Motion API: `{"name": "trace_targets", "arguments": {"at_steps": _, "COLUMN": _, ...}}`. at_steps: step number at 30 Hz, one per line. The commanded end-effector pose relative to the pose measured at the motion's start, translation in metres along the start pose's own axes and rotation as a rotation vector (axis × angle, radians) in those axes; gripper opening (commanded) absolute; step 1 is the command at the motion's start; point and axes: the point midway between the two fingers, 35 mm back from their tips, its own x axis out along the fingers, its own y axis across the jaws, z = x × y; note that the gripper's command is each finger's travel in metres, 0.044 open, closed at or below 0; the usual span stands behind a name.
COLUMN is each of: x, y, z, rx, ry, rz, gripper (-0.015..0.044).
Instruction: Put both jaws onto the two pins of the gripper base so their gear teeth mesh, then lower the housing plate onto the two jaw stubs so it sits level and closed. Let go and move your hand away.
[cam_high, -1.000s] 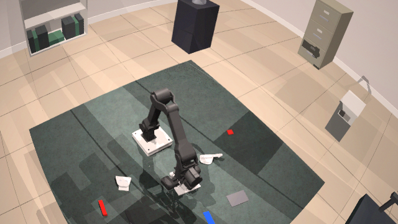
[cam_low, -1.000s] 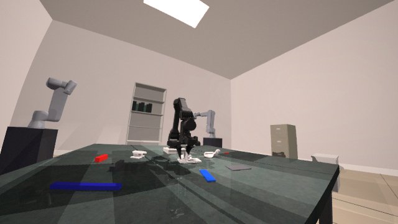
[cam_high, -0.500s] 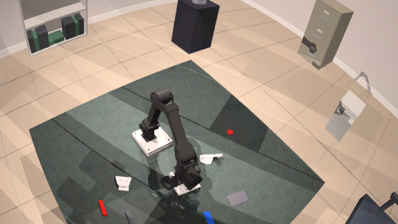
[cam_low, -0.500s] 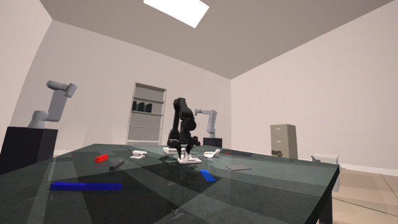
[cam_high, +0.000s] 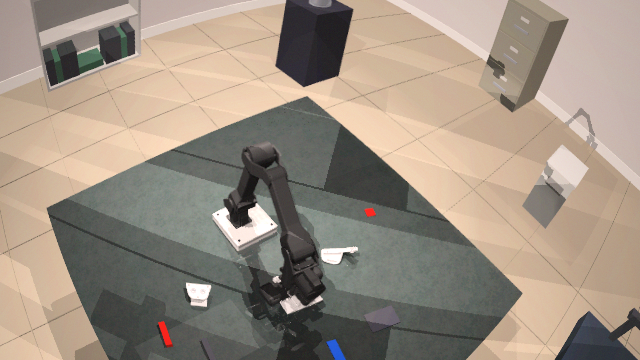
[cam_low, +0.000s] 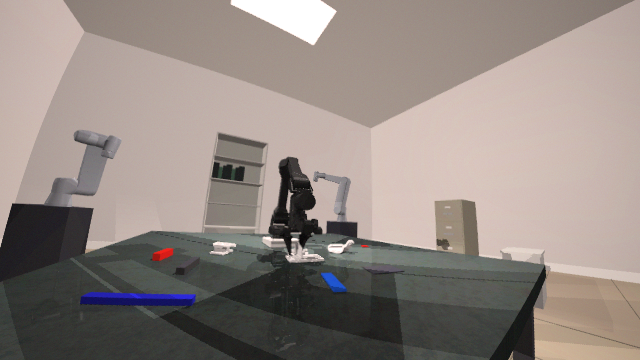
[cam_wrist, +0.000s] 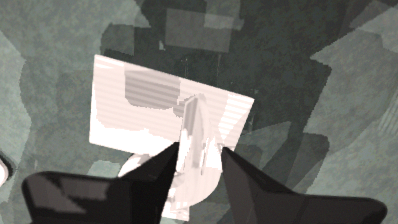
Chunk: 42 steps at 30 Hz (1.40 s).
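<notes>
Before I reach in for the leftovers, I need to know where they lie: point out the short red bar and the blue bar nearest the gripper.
short red bar (cam_high: 165, 334) (cam_low: 163, 254): top and exterior views, mid-body
blue bar (cam_high: 336, 350) (cam_low: 333, 282): same views, upper face
</notes>
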Motion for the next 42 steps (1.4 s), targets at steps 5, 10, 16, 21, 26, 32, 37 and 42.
{"name": "trace_targets", "arguments": {"at_steps": 5, "x": 0.0002, "y": -0.0004, "z": 0.0004, "rx": -0.003, "ry": -0.002, "rz": -0.002, "gripper": 0.0134}}
{"name": "trace_targets", "arguments": {"at_steps": 10, "x": 0.0002, "y": -0.0004, "z": 0.0004, "rx": -0.003, "ry": -0.002, "rz": -0.002, "gripper": 0.0134}}
{"name": "trace_targets", "arguments": {"at_steps": 16, "x": 0.0002, "y": -0.0004, "z": 0.0004, "rx": -0.003, "ry": -0.002, "rz": -0.002, "gripper": 0.0134}}
{"name": "trace_targets", "arguments": {"at_steps": 21, "x": 0.0002, "y": -0.0004, "z": 0.0004, "rx": -0.003, "ry": -0.002, "rz": -0.002, "gripper": 0.0134}}
{"name": "trace_targets", "arguments": {"at_steps": 26, "x": 0.0002, "y": -0.0004, "z": 0.0004, "rx": -0.003, "ry": -0.002, "rz": -0.002, "gripper": 0.0134}}
{"name": "trace_targets", "arguments": {"at_steps": 32, "x": 0.0002, "y": -0.0004, "z": 0.0004, "rx": -0.003, "ry": -0.002, "rz": -0.002, "gripper": 0.0134}}
{"name": "trace_targets", "arguments": {"at_steps": 37, "x": 0.0, "y": 0.0, "z": 0.0, "rx": 0.0, "ry": 0.0, "rz": 0.0, "gripper": 0.0224}}
{"name": "trace_targets", "arguments": {"at_steps": 42, "x": 0.0, "y": 0.0, "z": 0.0, "rx": 0.0, "ry": 0.0, "rz": 0.0, "gripper": 0.0224}}
